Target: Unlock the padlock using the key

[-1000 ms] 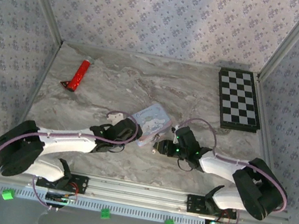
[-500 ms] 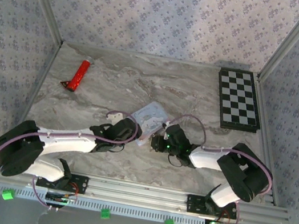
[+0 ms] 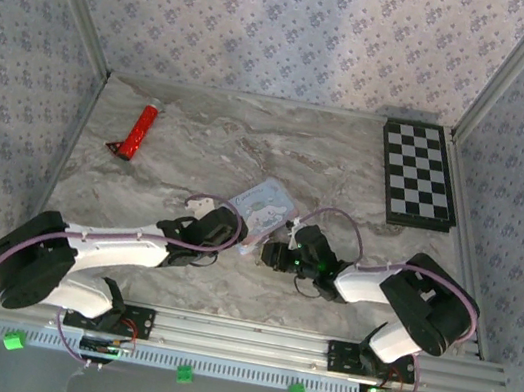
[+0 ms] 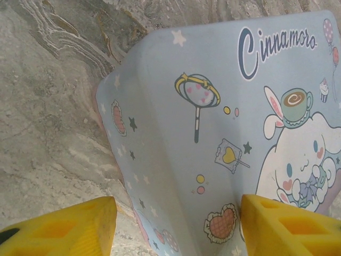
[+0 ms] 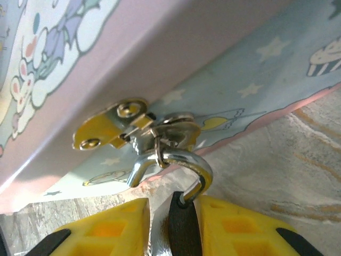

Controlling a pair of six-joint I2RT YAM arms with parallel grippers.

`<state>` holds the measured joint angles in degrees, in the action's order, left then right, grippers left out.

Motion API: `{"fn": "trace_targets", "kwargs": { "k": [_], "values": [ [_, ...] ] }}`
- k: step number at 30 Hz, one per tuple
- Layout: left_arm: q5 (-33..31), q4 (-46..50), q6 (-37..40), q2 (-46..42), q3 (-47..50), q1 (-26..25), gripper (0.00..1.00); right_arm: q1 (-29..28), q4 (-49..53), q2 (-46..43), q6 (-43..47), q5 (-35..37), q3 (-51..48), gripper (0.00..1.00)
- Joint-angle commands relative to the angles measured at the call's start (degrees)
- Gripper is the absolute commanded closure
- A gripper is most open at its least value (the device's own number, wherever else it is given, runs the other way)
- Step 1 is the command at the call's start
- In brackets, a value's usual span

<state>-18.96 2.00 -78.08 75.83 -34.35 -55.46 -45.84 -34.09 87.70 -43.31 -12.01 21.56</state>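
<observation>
Right fingers [image 5: 106, 234] pinch the padlock [image 5: 184, 226], its shackle [image 5: 198, 169] through the hasp [image 5: 114, 125] | left fingers [image 4: 58, 229] open astride the tin [image 4: 213, 106] on the table [image 4: 48, 106] | step: I judge I'm steadying the lock | next: I work the open shackle out of the hasp.

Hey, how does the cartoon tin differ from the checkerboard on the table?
The tin is pastel blue with cartoon prints; the checkerboard is black and white squares. The tin sits mid-table at an angle, close to both arms; the checkerboard lies by the far right wall, away from them. The tin carries a padlock on its hasp; the checkerboard has nothing on it. Both rest on the marble table.
</observation>
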Motion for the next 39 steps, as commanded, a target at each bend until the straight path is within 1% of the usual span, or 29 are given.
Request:
{"fn": "trace_targets", "kwargs": {
  "k": [1, 5, 8, 14, 19, 23, 25, 31, 36, 39],
  "values": [
    [-0.99, 8.99, -1.50, 0.20, 2.52, 0.44, 0.38, -0.25, 2.86, -0.07, -1.82, -2.40, -3.18, 0.71],
    [-1.07, 8.99, -1.81, -0.07, 2.95, 0.53, 0.38, -0.87, 1.75, 0.13, -2.15, -2.57, -4.66, 0.72],
    [-0.89, 8.55, -1.81, 0.01, 2.84, 0.53, 0.38, -1.32, 0.73, 0.91, -2.37, -2.74, -4.21, 0.74],
    [-0.29, 8.46, -1.54, 0.43, 2.53, 0.53, 0.38, -1.14, -3.95, 3.21, -5.50, -2.92, -2.68, 0.82],
    [-0.40, 8.48, -1.89, -0.13, 3.19, 0.53, 0.39, 1.01, -10.17, 3.53, -9.47, -2.75, -4.75, 0.91],
    [-0.62, 8.33, -2.16, -0.35, 3.59, 0.53, 0.39, 3.58, -14.33, 3.29, -14.80, -5.02, -5.30, 0.97],
    [-0.70, 8.02, -2.16, -0.38, 3.67, 0.53, 0.39, 3.78, -14.47, 2.61, -17.77, -4.54, -4.80, 1.00],
    [-0.57, 7.83, -1.99, -0.26, 3.68, 0.53, 0.38, 4.14, -15.28, -1.14, -22.13, -1.96, -5.52, 1.00],
    [-0.60, 7.59, -1.64, -0.15, 3.76, 0.57, 0.38, 5.93, -10.62, -6.56, -22.46, -1.61, -5.84, 1.00],
    [-0.15, 7.24, -0.84, 0.16, 3.59, 1.15, 0.38, 7.30, -4.39, -10.80, -21.76, -1.32, -5.69, 1.00]
  ]
}}
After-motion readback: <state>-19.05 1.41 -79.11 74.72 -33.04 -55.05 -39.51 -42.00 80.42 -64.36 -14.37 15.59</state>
